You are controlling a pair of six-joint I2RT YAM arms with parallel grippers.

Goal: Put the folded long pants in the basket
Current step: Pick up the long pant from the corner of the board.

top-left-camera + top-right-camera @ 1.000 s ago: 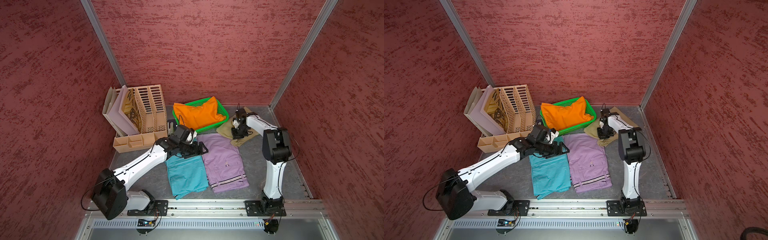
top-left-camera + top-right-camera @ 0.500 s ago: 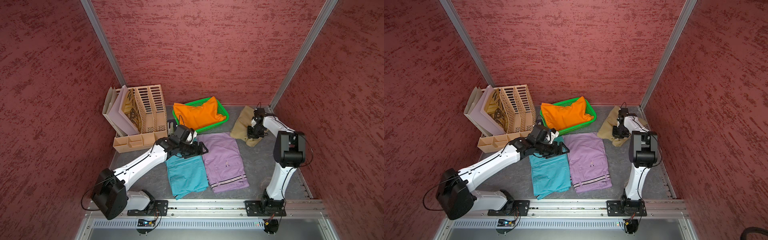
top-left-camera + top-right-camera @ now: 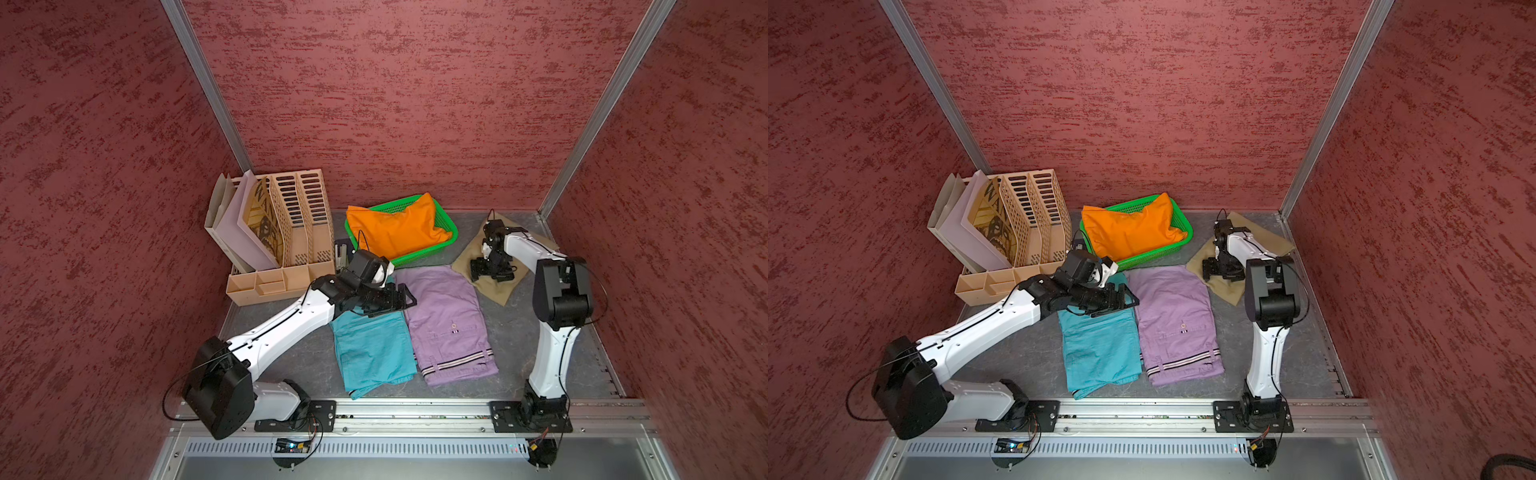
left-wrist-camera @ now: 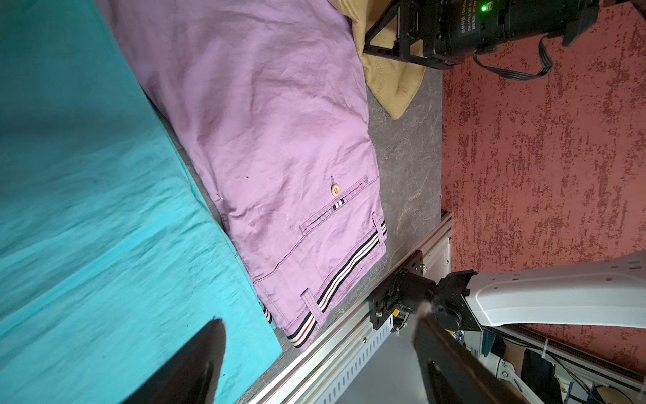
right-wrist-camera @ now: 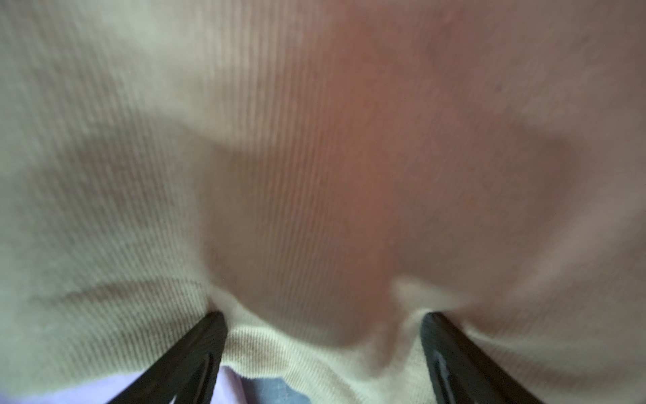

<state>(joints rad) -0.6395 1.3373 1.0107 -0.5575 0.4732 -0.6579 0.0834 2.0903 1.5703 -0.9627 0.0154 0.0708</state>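
Note:
The green basket (image 3: pixel 415 257) (image 3: pixel 1150 259) stands at the back with the orange folded pants (image 3: pixel 399 230) (image 3: pixel 1129 232) in it. Khaki pants (image 3: pixel 492 291) (image 5: pixel 279 175) lie on the table to its right. My right gripper (image 3: pixel 490 274) (image 5: pixel 323 318) points down onto them, jaws open, cloth bunched between the fingers. Lilac pants (image 3: pixel 449 324) (image 4: pixel 272 122) and teal pants (image 3: pixel 370 353) (image 4: pixel 87 210) lie side by side in the middle. Over the far end of the teal pair hovers my left gripper (image 3: pixel 409 299) (image 4: pixel 318 325), open and holding nothing.
A beige slotted file organiser (image 3: pixel 291 232) with folders stands at the back left, close to the basket. A metal rail (image 3: pixel 415 409) carrying both arm bases runs along the front edge. Red walls close in three sides.
The right gripper, shut on the khaki pants, dragged them to the right away from the basket, then opened and let go. The left arm has not moved.

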